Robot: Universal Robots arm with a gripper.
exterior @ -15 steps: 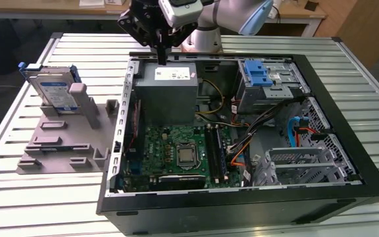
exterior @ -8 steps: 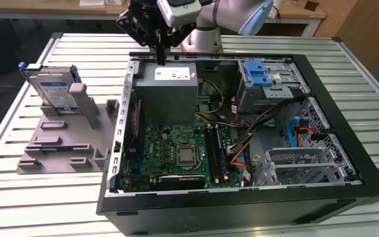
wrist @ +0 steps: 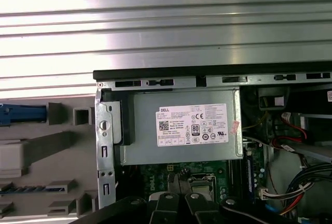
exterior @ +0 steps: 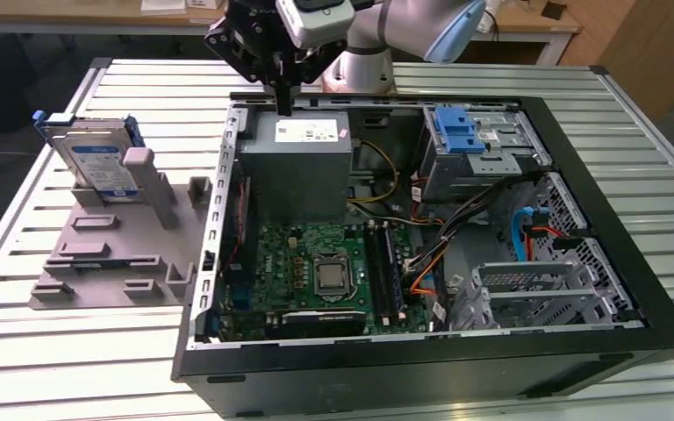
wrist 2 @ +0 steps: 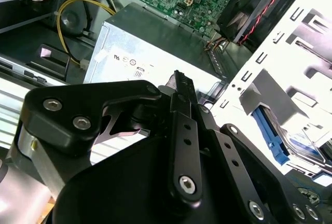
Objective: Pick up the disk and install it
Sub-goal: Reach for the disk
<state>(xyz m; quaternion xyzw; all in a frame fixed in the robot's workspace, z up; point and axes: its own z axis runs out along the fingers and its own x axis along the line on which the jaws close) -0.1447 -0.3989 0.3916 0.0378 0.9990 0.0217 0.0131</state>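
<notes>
The disk [exterior: 94, 163] stands on edge in a grey holder [exterior: 115, 254] on the table, at the exterior view's left of the open computer case [exterior: 431, 351]. It is silver-grey with a white-and-blue label and a blue frame. Its blue edge [wrist: 21, 114] also appears in the first wrist view. My gripper [exterior: 282, 105] hangs over the rear rim of the case, above the power supply [exterior: 302, 162], well apart from the disk. Its black fingers [wrist 2: 180, 86] are pressed together with nothing between them.
Inside the case, a silver drive cage [exterior: 483, 149] with a blue latch [exterior: 460, 132] sits at the exterior view's right. The green motherboard [exterior: 326, 267] and loose cables [exterior: 512, 228] are there too. The case rests on a slatted metal table [exterior: 630, 123].
</notes>
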